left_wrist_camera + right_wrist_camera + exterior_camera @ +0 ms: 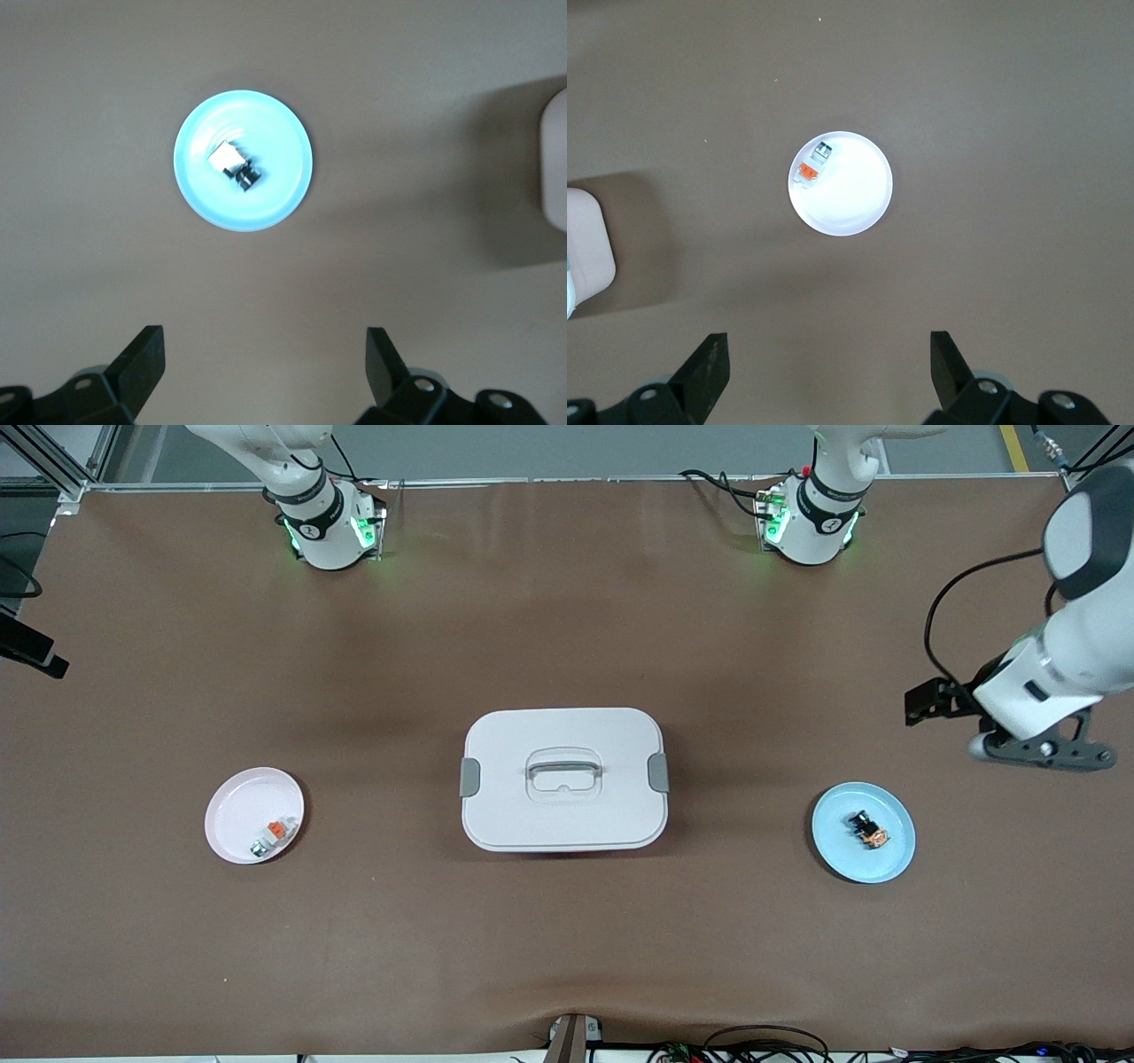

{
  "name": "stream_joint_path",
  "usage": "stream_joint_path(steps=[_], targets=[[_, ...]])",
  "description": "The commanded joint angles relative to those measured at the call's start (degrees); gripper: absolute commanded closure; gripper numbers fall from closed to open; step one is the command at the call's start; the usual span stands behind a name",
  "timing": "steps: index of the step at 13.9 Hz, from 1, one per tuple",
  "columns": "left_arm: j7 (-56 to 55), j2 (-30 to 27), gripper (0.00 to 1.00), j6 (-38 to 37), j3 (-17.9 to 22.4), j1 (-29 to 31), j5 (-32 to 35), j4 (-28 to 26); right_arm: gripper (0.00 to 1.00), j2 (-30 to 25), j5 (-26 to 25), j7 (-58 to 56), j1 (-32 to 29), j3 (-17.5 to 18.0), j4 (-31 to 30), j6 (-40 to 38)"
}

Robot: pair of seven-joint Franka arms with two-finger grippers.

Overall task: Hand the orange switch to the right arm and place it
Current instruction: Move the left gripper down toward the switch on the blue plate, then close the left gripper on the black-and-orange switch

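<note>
Both end effectors, left (262, 367) and right (826, 367), gape apart; orange switch (869, 832) sits mid-plate (blue plate (840, 859)).

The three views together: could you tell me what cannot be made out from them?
- Right gripper: mostly out of the front view; only its open fingertips show in the right wrist view.
- White box: closed lid hides contents; wrist views cut it off at an edge.
- Orange switch: glare whitens it in the left wrist view.
</note>
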Motion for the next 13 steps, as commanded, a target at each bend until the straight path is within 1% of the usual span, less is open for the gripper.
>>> stream_joint_path(steps=[1, 4, 9, 11, 13], targets=[[8.46, 3.75, 0.00, 8.33, 0.00, 1.16, -0.05, -3.16, 0.00, -0.08, -0.25, -0.61, -1.35, 0.98, 0.47, -0.51], [16.62, 10.34, 0.00, 17.11, 0.00, 1.25, 0.13, -3.07, 0.00, -0.17, -0.16, -0.61, -1.26, 0.89, 0.56, -0.60], [38.24, 19.67, 0.00, 30.57, -0.09, 3.62, 0.04, -2.81, 0.00, -0.08, 0.01, -0.61, -1.35, 0.98, 0.56, -0.60], [44.14, 22.31, 0.00, 33.21, -0.09, 4.15, 0.04, -2.81, 0.00, -0.08, 0.10, -0.61, -1.35, 0.98, 0.56, -0.51], [46.10, 23.98, 0.00, 33.58, -0.17, 5.20, -0.22, -3.24, 0.00, -0.08, 0.10, -0.52, -1.35, 0.89, 0.99, -0.43]])
